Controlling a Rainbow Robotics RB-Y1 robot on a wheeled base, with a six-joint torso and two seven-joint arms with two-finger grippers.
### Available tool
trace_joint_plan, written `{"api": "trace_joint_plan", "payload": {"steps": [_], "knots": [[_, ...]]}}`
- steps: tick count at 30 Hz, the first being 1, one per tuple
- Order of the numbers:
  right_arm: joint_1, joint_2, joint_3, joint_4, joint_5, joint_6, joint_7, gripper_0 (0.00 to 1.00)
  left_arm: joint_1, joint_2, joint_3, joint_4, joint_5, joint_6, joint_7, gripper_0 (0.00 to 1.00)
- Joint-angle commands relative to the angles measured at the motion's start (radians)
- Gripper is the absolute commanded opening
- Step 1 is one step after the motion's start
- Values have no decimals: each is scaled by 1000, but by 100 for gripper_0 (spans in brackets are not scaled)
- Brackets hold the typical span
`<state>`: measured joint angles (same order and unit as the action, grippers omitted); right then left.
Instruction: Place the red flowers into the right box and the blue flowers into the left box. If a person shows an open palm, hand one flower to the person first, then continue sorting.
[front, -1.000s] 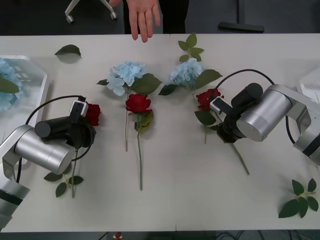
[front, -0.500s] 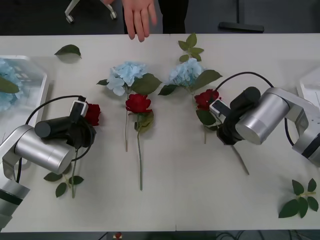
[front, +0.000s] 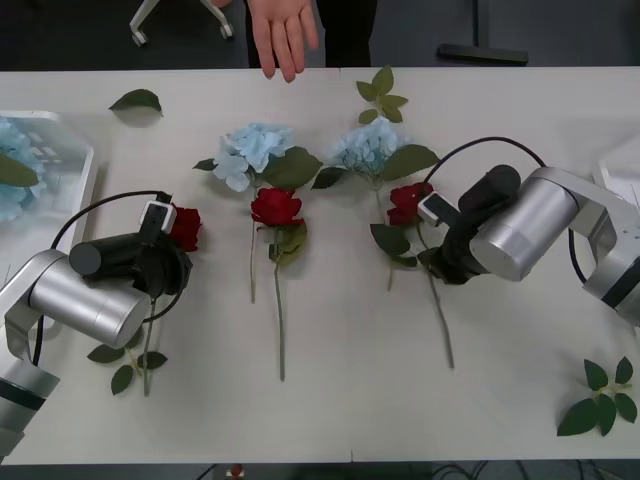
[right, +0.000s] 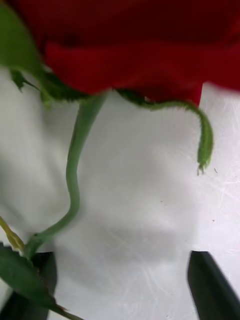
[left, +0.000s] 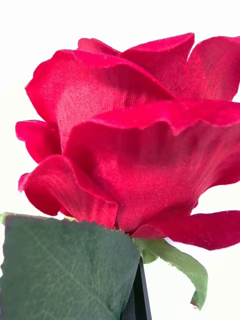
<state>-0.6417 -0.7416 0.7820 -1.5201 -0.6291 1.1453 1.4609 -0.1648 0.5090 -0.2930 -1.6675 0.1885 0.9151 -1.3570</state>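
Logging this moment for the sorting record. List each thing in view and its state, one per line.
Person's hand: open, held over the table's far edge.
Left gripper: at a red rose; grip cannot be told.
Right gripper: fingers open, stem at the left finger.
Right arm's rose: lying on the table.
Middle rose: lying flat, untouched.
Two blue hydrangeas: lying on the table.
Left box: holds blue flowers.

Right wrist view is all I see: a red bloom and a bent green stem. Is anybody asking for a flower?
Observer: Possibly. A hand hangs over the far edge of the table.
Operator: What's the other arm doing?
Observer: The left gripper sits at another rose, near the left box.
Operator: Anything sorted?
Observer: Blue flowers lie in that box.
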Motion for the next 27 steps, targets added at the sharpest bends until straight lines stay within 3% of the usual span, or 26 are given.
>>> {"api": "trace_joint_plan", "payload": {"steps": [1, 14, 27], "knots": [[-23, -47, -49, -80, -44, 40, -5, 99, 13, 0, 6, -11, -9, -15, -2, 0], [-21, -84, -84, -147, -110, 117, -14, 99, 13, 0, 6, -11, -11, -16, -2, 0], [-21, -42, -43, -143, -136, 160, -271, 99, 13, -1, 6, -11, -11, -21, -2, 0]]}}
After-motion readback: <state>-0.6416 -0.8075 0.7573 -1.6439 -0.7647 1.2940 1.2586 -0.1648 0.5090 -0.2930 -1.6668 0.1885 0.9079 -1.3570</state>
